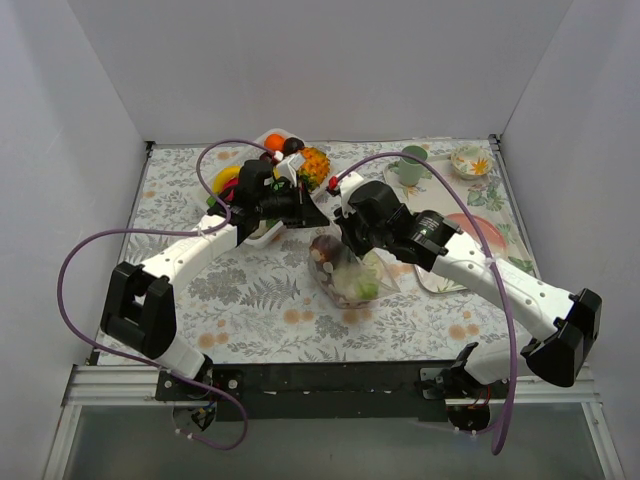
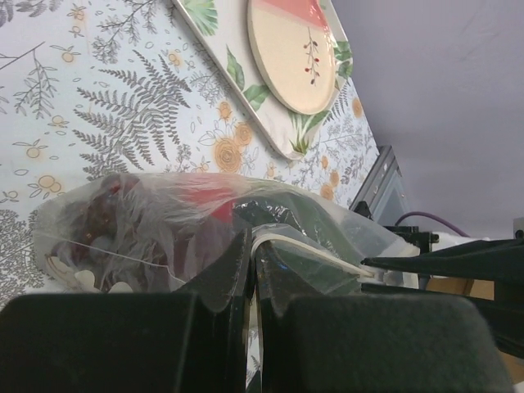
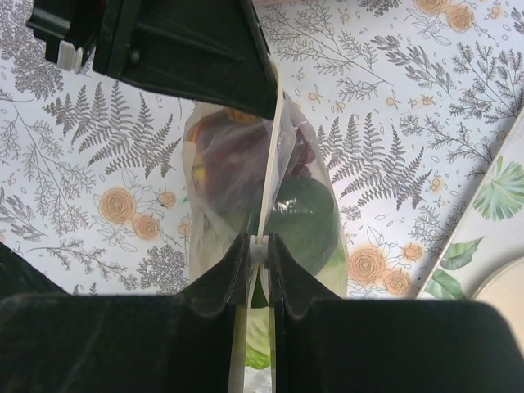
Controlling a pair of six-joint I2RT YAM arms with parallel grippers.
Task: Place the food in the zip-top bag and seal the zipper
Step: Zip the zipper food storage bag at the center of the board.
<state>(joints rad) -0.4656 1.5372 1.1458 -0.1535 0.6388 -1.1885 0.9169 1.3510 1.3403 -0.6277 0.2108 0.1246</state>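
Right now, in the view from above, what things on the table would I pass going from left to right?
white tray → zip-top bag → green cup → small bowl

The left arm (image 1: 190,255) runs from its base at 7 o'clock toward 2 o'clock, elbow low, and the left gripper (image 1: 312,212) ends just 12 o'clock of centre. The right arm (image 1: 480,265) reaches from 5 o'clock toward 10 o'clock, with the right gripper (image 1: 347,238) at centre. The two grippers are near each other, tips converging. Each has its jaws pressed together, pinching the zipper (image 3: 270,164).
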